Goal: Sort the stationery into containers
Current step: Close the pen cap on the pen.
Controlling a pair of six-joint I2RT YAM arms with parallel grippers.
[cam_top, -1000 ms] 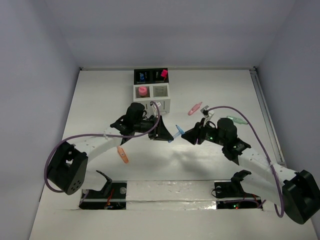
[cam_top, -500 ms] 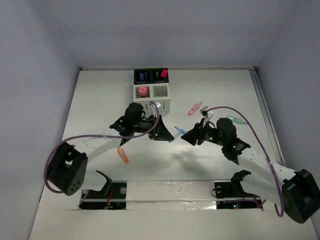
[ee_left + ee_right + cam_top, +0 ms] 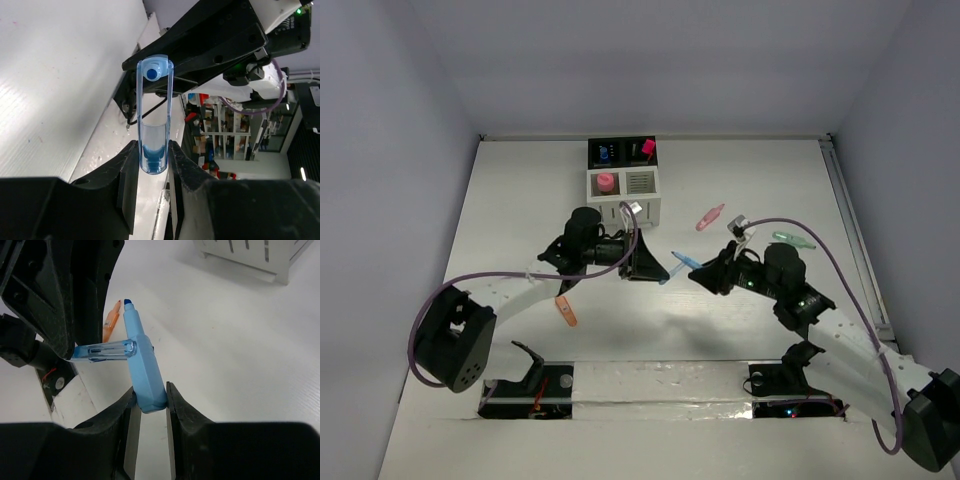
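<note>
The blue pen [image 3: 145, 372] is small and light. It is made of hard, smooth plastic, so I think it can slip or twist if it is pinched too softly. The flat sides near its back end look like the best place to hold it. That is where the jaws of the right arm [image 3: 820, 315] are closed on it, with the blue tip bare and pointing to about 10 o'clock. The clear cap [image 3: 154, 120] is thin and may crack if squeezed hard. The jaws of the left arm [image 3: 515, 285] are closed on the cap's lower end. Both arms reach in high and meet over the middle of the table [image 3: 520, 200], jaws facing each other. The cap is just beside the pen, not on its tip. The containers [image 3: 605, 208] stand at 12 o'clock, well apart from the pen.
</note>
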